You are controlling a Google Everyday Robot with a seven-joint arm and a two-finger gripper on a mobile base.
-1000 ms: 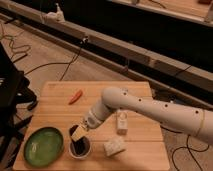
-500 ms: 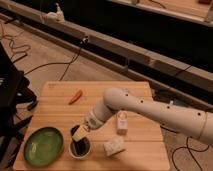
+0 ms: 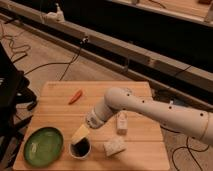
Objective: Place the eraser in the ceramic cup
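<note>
Eraser, small flat black block: cannot be made out apart from the dark interior of the small round white ceramic cup (image 3: 80,148), low and left of centre in the frame; whether that darkness is the eraser lying inside or shadow cannot be told.

Handling, as judged: light, stiff with slight give, matte and not slippery; best taken across its narrow width at mid-length. Being about as long as the cup is wide, it likely needs to enter tilted or end-first. The cup is thin-walled, probably fragile and easy to tip if nudged at the rim.

Gripper (image 3: 83,133): at the end of the white arm (image 3: 150,107), directly above the cup's upper rim, a pale yellowish tip angled down toward the opening. It is spread wide, not pinching anything.

Neighbours:
- round green bowl (image 3: 44,146), just left of the cup, near but apart.
- pale beige rectangular block (image 3: 114,146), just right of the cup.
- slim white bottle (image 3: 121,123), upright, beside the arm.
- small orange-red object (image 3: 75,96), upper left of the wooden tabletop (image 3: 142,142), well apart.

Room: the cup sits close to the table's lower edge, hemmed left and right; straight up is the freest exit.
</note>
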